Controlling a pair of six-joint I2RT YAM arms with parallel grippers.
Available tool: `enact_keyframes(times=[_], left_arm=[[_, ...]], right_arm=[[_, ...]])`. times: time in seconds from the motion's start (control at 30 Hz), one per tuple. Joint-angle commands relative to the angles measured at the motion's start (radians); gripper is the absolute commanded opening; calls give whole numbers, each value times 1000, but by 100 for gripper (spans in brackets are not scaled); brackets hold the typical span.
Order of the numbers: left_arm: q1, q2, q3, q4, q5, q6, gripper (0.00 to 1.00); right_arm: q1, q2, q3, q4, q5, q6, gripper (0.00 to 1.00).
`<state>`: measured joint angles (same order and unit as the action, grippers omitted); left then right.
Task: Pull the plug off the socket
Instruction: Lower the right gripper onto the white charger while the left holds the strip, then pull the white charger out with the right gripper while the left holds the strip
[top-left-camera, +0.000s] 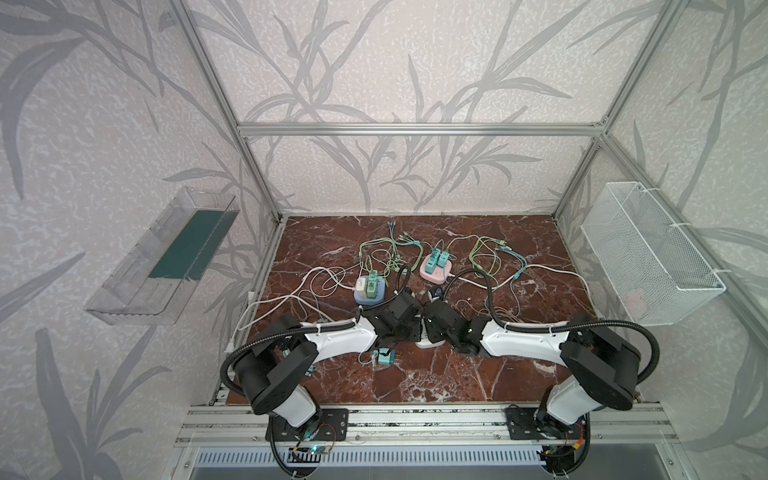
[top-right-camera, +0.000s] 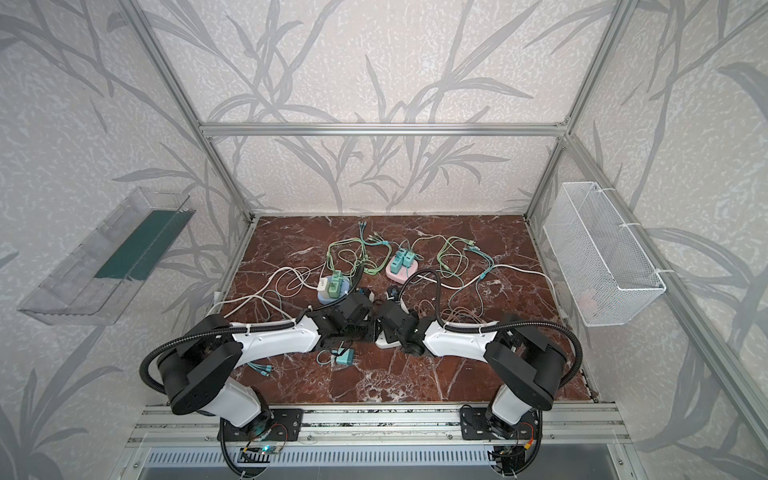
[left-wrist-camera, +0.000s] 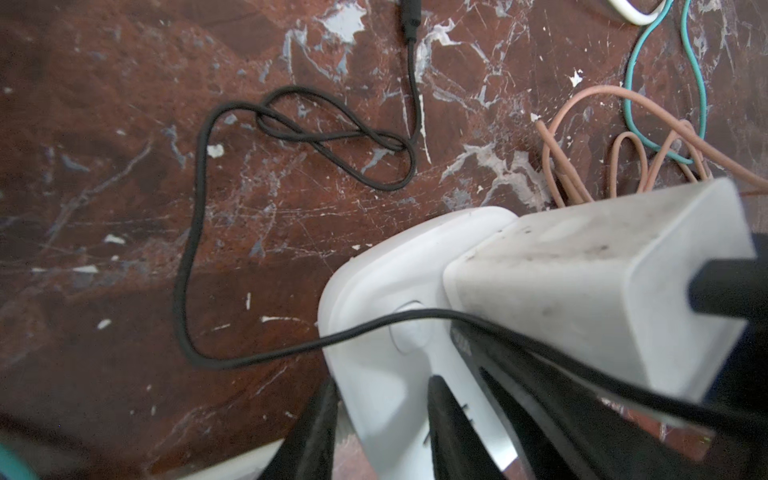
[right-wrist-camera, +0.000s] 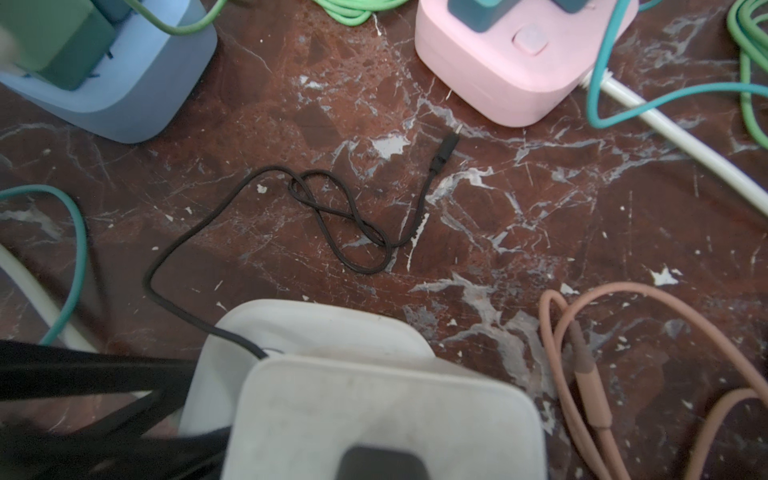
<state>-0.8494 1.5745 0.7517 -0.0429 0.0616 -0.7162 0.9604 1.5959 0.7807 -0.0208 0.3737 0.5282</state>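
A white socket (left-wrist-camera: 395, 282) sits on the marble table (top-left-camera: 478, 374) at front centre, mostly hidden under both wrists in both top views (top-right-camera: 384, 343). My left gripper (left-wrist-camera: 382, 386) is shut on the socket, one black finger (left-wrist-camera: 449, 424) on each side. A white plug (left-wrist-camera: 582, 282) stands with its base against the socket's top face. My right gripper (right-wrist-camera: 382, 432) is shut on this plug (right-wrist-camera: 374, 407); one finger (right-wrist-camera: 382, 465) shows on its near face. A thin black cable (right-wrist-camera: 340, 216) runs from the plug and lies looped on the table.
A blue socket (top-left-camera: 368, 293) with green plugs and a pink socket (top-left-camera: 436, 268) with teal plugs stand behind. A loose teal plug (top-left-camera: 384, 357) lies in front. Green, teal, white and brown cables (right-wrist-camera: 582, 365) sprawl around. A wire basket (top-left-camera: 652, 253) hangs right, a clear tray (top-left-camera: 162, 257) left.
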Motion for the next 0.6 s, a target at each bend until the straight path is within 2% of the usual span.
enact_keyframes(times=[0.0, 0.57], left_arm=[[-2, 65, -30, -145, -18, 4, 38], [-3, 107, -13, -134, 14, 4, 37]], right_arm=[[11, -75, 6, 69, -20, 14, 31], [49, -45, 27, 55, 13, 28, 30]])
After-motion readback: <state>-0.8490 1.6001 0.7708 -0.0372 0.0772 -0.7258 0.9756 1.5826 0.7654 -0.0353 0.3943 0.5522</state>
